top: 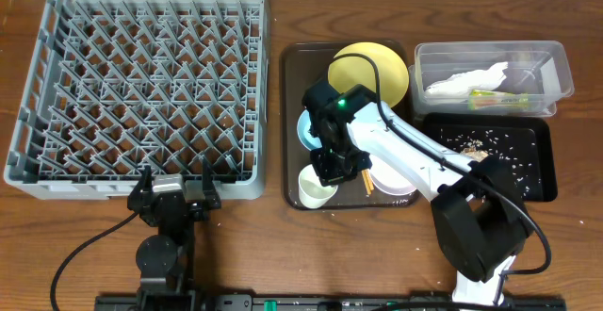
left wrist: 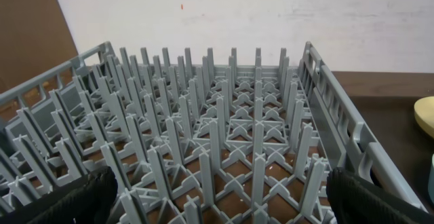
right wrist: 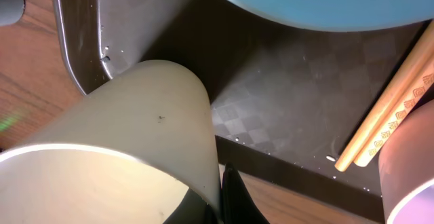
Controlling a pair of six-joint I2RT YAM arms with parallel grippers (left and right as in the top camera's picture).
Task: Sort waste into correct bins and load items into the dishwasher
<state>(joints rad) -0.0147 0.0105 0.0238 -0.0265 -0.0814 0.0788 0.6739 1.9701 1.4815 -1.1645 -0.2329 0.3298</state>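
Small cup (top: 316,187) sits in the front left corner of the brown tray (top: 306,75), close to the blue bowl (top: 303,127) and chopsticks (top: 364,181). The right claw (top: 326,173) pinches its wall. The left claw (top: 176,188) hangs open at the front edge of the dish rack (top: 141,85).

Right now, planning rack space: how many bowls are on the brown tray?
2. The light blue bowl sits at the left of the brown tray, partly under the right arm; the white bowl is front right. The arm may hide more.
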